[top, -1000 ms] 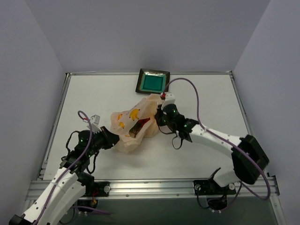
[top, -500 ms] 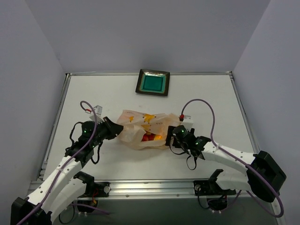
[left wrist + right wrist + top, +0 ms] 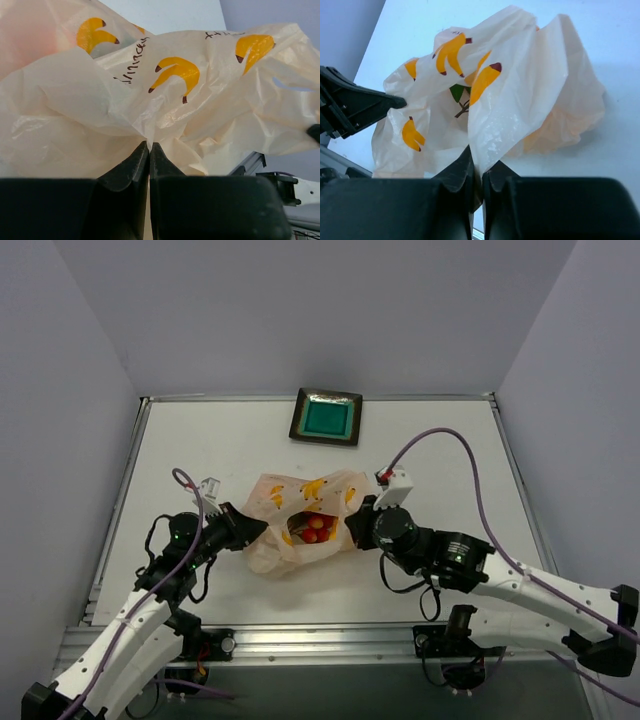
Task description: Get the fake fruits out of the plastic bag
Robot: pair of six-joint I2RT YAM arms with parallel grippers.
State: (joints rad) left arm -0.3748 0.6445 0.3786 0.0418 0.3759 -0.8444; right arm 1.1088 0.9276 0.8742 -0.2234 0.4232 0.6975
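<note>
1. Inside the plastic bag, you can see a few round red-and-yellow fruits at its mouth; whatever other fruit it holds is hidden.
2. Through the bag's opening, you also get a green leaf.

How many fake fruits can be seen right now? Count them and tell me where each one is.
About 4: round red-and-yellow fruits, inside the open mouth of the plastic bag in the top view. Other fruits may be hidden under the crinkled plastic.
</note>
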